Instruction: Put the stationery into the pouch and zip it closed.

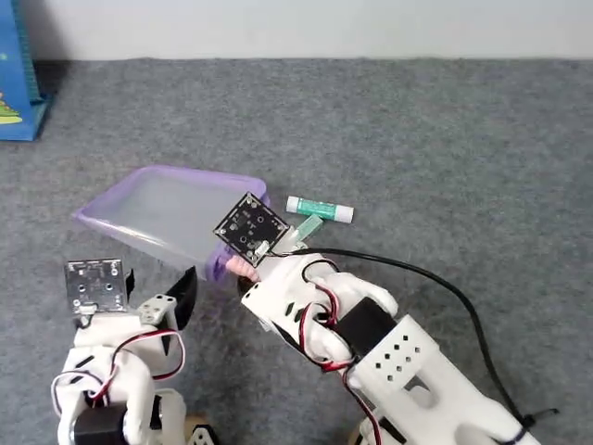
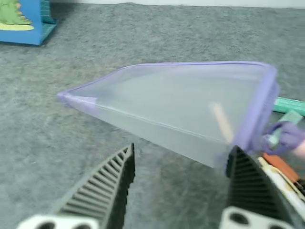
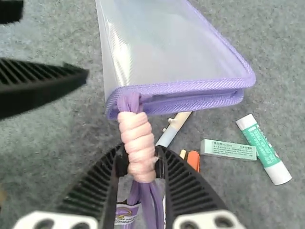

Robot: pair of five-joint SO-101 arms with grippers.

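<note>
Right gripper (image 3: 138, 160), stretched to mid-frame in the high view, pinches the pink pull cord (image 3: 137, 136) of the pouch (image 1: 167, 209). The pouch lies lengthwise left-right, zip end rightward. Left gripper (image 2: 178, 164) gapes empty, lower left.

One pouch (image 3: 167, 43), one glue stick (image 3: 263, 148), one eraser (image 3: 228, 149), a few pens (one partly hidden by the pouch).

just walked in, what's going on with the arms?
The right pincer is shut on the pink pull cord at a corner of the purple pouch. The left pincer hangs open near the pouch. A glue stick, an eraser and a few pens lie outside it on the grey mat.
</note>
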